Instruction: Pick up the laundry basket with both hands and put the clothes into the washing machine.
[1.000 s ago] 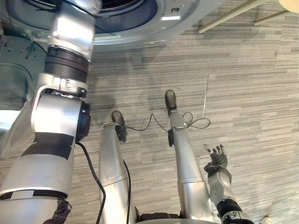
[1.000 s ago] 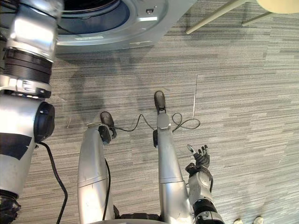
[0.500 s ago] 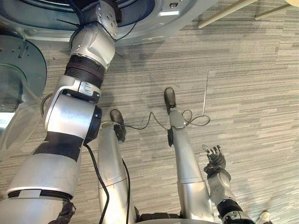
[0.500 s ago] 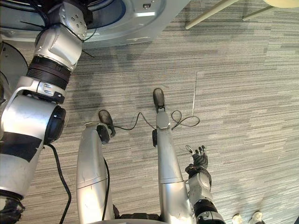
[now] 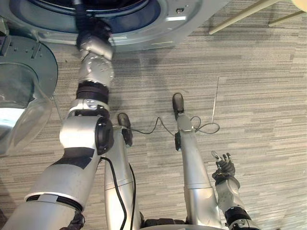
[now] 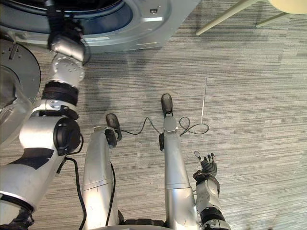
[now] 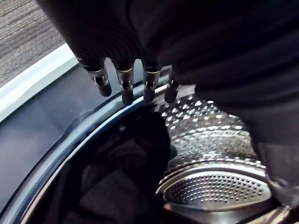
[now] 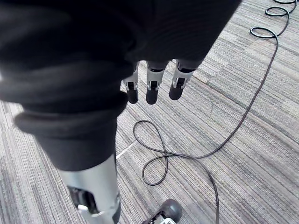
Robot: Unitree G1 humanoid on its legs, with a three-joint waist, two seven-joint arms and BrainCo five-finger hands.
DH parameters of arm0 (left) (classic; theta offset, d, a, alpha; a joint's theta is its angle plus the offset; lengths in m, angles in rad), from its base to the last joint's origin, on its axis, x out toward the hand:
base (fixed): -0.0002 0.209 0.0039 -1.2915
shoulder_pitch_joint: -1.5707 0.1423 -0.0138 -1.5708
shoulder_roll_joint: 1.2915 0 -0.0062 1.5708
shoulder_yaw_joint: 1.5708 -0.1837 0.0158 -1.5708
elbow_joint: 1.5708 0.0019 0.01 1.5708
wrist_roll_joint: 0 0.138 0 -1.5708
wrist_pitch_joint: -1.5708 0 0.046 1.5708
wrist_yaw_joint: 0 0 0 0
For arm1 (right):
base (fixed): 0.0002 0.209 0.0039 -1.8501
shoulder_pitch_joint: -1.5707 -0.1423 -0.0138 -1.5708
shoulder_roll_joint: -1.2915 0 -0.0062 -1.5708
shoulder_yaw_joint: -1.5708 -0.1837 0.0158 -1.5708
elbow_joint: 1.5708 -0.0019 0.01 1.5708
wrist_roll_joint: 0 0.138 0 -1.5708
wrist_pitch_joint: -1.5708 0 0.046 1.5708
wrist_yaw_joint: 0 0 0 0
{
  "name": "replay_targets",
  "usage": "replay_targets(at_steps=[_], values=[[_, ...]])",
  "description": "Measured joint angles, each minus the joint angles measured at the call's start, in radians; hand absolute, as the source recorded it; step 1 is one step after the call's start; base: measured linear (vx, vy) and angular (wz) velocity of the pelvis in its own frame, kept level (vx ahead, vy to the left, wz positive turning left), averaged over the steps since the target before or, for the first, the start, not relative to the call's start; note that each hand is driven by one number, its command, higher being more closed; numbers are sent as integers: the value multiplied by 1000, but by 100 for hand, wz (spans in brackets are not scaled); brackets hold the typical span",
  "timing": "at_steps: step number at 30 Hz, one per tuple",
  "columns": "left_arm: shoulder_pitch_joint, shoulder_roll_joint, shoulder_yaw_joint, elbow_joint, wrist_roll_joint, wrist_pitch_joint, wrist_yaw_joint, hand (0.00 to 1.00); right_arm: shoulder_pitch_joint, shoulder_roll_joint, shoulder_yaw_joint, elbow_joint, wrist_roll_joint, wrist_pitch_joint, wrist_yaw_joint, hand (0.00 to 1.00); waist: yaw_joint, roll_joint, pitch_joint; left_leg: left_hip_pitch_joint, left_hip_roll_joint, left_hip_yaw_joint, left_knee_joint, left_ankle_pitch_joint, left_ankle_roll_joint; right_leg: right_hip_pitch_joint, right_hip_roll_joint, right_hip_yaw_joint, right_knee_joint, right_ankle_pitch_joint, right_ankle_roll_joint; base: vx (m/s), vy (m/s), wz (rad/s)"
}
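- Both hands are empty: the left hand [image 7: 125, 88] reaches through the washer [image 5: 168, 29] mouth at 11 o'clock in the eye views, fingers straight and slack, gripping nothing
- It is probably there because the load belongs in the drum [image 7: 212, 135]; dark clothes [image 7: 112, 191] seem to lie low inside, beyond the fingertips and apart from them
- Right hand [image 5: 224, 167] hangs at 5 o'clock over the floor [image 5: 259, 110], fingers loosely spread, likely parked out of the way
- Door [image 5: 21, 91] stands swung aside at 9 o'clock, leaving the mouth free
- Mouth faces 6 o'clock, toward the robot; the drum axis runs 6 to 12
- Clothes look like a crumpled heap; I cannot tell a long axis
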Motion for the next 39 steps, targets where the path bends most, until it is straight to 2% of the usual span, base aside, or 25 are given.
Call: replay_targets(at_steps=[3, 4, 5, 7, 8, 10, 12, 14, 17, 19, 20, 22, 23, 24, 28, 31, 34, 39], values=[[106, -22, 25, -29, 81, -10, -12, 0, 0, -2, 7, 0, -11, 0, 0, 0, 1, 0, 0, 22, 1, 3, -1, 1, -2, 13, 0, 0, 17, -6, -8, 40, -15, 7], [197, -72, 26, -72, 159, -15, -10, 0, 0, -4, 22, 0, -23, -1, 0, 0, 1, 0, 0, 51, -3, 5, -5, 1, -2, 34, -5, 0, 35, -21, -13, 31, -7, 16], [212, -82, 26, -80, 168, -15, -10, 0, 0, -4, 22, 0, -25, -1, 0, 0, 2, 0, 0, 57, -4, 5, -6, 1, -2, 37, -7, -1, 39, -24, -15, 43, -5, 28], [363, -168, 11, -130, 301, -20, 1, 0, -1, -3, 27, 2, -40, 0, 0, 0, 1, 0, 0, 123, -23, 7, -35, 3, -4, 79, -34, 1, 66, -53, -20, 66, -11, 35], [406, -188, 9, -135, 325, -20, 5, 0, -1, 0, 27, 2, -42, 0, 0, 0, 1, 1, 0, 147, -32, 9, -47, 3, -5, 96, -38, 1, 68, -58, -22, 75, -15, 32], [593, -259, -5, -135, 294, -22, -33, 0, -1, 11, 26, 17, -55, 9, 0, 0, 2, 2, -1, 259, -56, 15, -106, 14, -13, 183, -57, 1, 62, -79, -31, 116, -32, 34], [716, -293, -27, -133, 276, -22, -73, 0, -1, 13, 20, 35, -68, 19, 1, 0, 3, 3, -2, 345, -74, 21, -155, 24, -19, 250, -74, -1, 57, -93, -36, 116, -52, 33], [884, -346, -36, -80, 314, -19, -132, 0, 4, 7, 11, 74, -79, 36, 2, 0, 4, 36, -29, 480, -89, 31, -241, 42, -25, 374, -96, -16, 14, -104, -46, 144, -79, 30], [1048, -388, -23, -10, 368, -25, -181, 0, 24, -1, -5, 111, -113, 59, 5, 0, 6, 67, -92, 640, -119, 43, -373, 81, -27, 510, -128, -25, -55, -105, -47, 147, -59, 27], [1120, -397, 0, 25, 408, -22, -226, 0, 56, 0, -4, 130, -153, 73, 23, 0, 11, 83, -134, 763, -130, 59, -474, 111, -30, 616, -145, -30, -113, -103, -49, 184, -59, 16], [1167, -399, 46, 56, 440, -15, -242, 0, 82, -1, -3, 143, -167, 82, 41, 0, 10, 91, -186, 825, -132, 60, -539, 125, -37, 678, -152, -42, -173, -105, -57, 200, -46, 10], [1247, -402, 113, 86, 479, -12, -257, 0, 141, 16, -5, 161, -196, 93, 53, 0, 7, 93, -277, 937, -137, 64, -661, 161, -39, 786, -168, -72, -271, -90, -62, 252, -30, 15], [1265, -403, 126, 93, 494, -12, -259, 0, 158, 15, -8, 171, -198, 97, 60, 0, 6, 94, -301, 972, -139, 65, -697, 173, -40, 821, -174, -83, -302, -84, -62, 285, 4, 22], [1302, -403, 138, 105, 519, -11, -259, 0, 190, 12, -9, 202, -209, 102, 70, 0, 6, 93, -359, 1037, -140, 66, -774, 198, -40, 889, -178, -98, -368, -72, -61, 249, 22, 21], [1331, -403, 169, 151, 549, 2, -260, 0, 212, 14, -5, 270, -270, 119, 94, 0, 10, 87, -463, 1152, -141, 66, -926, 252, -50, 1032, -186, -130, -534, -14, -56, 189, 22, 15], [1330, -404, 167, 170, 552, 7, -273, 0, 211, 13, -3, 310, -276, 134, 127, 0, 27, 90, -491, 1228, -144, 66, -984, 265, -53, 1128, -190, -142, -636, 18, -54, 182, 32, 8], [1331, -401, 149, 177, 589, 8, -279, 0, 196, 7, -4, 347, -295, 143, 136, 0, 28, 91, -509, 1263, -148, 50, -998, 265, -53, 1183, -190, -162, -685, 29, -54, 135, 10, 23], [1319, -380, 30, 189, 624, 8, -279, 0, 144, -2, 51, 414, -384, 158, 156, 0, 29, 88, -508, 1275, -166, -53, -985, 275, -54, 1285, -205, -267, -728, 29, -54, 34, 5, 54]])
